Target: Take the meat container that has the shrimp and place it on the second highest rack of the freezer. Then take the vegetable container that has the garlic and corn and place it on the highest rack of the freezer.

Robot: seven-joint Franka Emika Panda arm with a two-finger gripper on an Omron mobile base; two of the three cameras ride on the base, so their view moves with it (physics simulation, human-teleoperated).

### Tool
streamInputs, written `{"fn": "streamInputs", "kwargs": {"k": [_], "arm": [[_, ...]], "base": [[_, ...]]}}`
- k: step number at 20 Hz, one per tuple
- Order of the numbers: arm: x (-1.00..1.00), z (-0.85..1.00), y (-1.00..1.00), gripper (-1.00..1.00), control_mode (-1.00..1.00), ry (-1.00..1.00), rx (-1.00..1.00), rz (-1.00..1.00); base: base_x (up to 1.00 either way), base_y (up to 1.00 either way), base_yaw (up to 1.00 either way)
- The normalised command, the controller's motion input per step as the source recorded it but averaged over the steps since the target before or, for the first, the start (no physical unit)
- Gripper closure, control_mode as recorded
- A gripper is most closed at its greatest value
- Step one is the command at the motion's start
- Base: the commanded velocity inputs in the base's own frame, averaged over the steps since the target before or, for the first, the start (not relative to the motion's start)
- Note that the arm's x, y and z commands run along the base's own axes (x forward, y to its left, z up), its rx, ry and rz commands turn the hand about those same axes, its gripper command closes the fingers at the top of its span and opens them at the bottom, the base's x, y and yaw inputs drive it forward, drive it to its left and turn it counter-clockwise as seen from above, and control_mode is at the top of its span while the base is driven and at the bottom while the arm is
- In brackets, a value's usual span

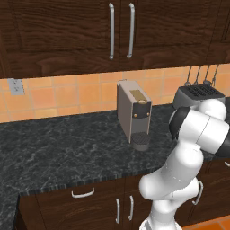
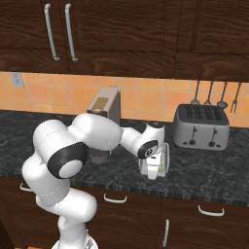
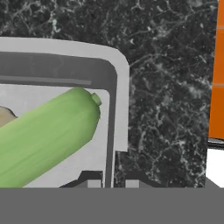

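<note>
One white container sits on the dark stone bench, right of the coffee machine and left of the toaster. Inside lies a green husked ear, likely the corn; a pale bit at the hand view's left edge may be garlic, too cropped to tell. So this reads as the vegetable container.

Handling, by judgement: rigid shallow tray, light, smooth-walled, so it could tip if gripped at one side. The thin upright rim is the natural hold.

Gripper points straight down, jaws drawn narrow astride the tray's right-hand wall, pinching the rim. Arm folds forward from the base, elbow high, forearm reaching low over the bench, wrist bent down onto the tray in the right base view.
</note>
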Motion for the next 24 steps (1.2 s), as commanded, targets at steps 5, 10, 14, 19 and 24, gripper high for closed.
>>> {"fn": "streamInputs", "kwargs": {"k": [5,10,14,19,24], "arm": [[-0.07,0.2,0.04,1.0,-1.0,0.0,0.0,0.0],[-0.13,0.62,0.54,1.0,-1.0,0.0,0.0,-0.05],[-0.32,0.51,0.39,1.0,-1.0,0.0,0.0,-0.1],[-0.61,0.51,0.24,1.0,-1.0,0.0,0.0,-0.1],[-0.53,0.53,0.4,1.0,-1.0,0.0,0.0,-0.01]], "base": [[0.0,0.0,0.0],[0.0,0.0,0.0],[0.0,0.0,0.0],[0.0,0.0,0.0],[0.0,0.0,0.0]]}}
